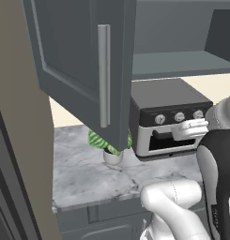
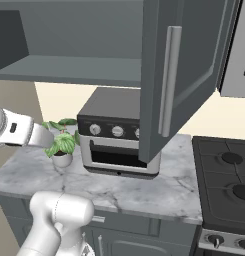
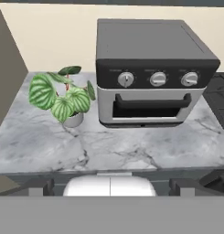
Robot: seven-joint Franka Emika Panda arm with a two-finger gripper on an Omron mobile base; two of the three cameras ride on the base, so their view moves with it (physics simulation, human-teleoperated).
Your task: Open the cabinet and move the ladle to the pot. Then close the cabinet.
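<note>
Cabinet (image 1: 83, 70): dark grey wall unit, hanging above the counter (image 1: 88, 173). Both recessed-panel doors are standing swung open toward me, each carrying a long vertical silver bar handle (image 1: 103, 75). In my right base view the other door (image 2: 186, 70) is jutting out over the counter. Between them the interior is showing a flat grey shelf (image 2: 74, 67); I am seeing nothing on its visible part.

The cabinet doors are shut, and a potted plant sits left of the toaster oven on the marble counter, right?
Not quite: the cabinet doors are swung open, as the right base view shows. The potted plant does sit left of the toaster oven on the marble counter.
</note>
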